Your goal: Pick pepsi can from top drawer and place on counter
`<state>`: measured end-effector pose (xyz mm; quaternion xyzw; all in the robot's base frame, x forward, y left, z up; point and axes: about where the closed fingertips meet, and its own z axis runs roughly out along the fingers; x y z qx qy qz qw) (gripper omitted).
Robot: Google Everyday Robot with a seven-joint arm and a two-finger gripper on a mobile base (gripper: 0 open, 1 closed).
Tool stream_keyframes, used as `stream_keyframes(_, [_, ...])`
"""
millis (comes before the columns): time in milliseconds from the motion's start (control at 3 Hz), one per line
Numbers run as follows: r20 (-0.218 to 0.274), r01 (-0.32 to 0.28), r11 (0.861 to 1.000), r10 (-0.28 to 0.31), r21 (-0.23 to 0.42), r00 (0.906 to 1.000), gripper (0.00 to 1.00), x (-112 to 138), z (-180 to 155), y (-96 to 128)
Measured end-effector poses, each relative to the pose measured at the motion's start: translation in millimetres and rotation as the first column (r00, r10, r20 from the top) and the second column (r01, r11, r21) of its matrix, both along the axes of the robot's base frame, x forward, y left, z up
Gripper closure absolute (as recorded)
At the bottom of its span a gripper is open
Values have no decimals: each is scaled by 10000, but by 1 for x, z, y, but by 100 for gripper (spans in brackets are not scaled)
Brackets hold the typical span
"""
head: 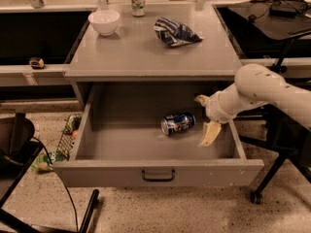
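Pepsi can (178, 124) lies on its side in the drawer (112, 174), just left of the gripper (206, 116), long axis pointing into the gap between the spread fingers (210, 133)

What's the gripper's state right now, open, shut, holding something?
Gripper: open, holding nothing, at the right side of the top drawer, beside the pepsi can lying on its side.

Gripper (205, 118) beside pepsi can (178, 124) in top drawer (112, 174)
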<state>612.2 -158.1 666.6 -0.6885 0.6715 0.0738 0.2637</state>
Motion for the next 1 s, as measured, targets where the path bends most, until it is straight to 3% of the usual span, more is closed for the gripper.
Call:
stream_keyframes(667, [-190,-469,9980,477,415,9987,0,22,-28,32])
stream_keyframes(1000, [-370,-649,9952,678,734,9970,18,27,-36,45])
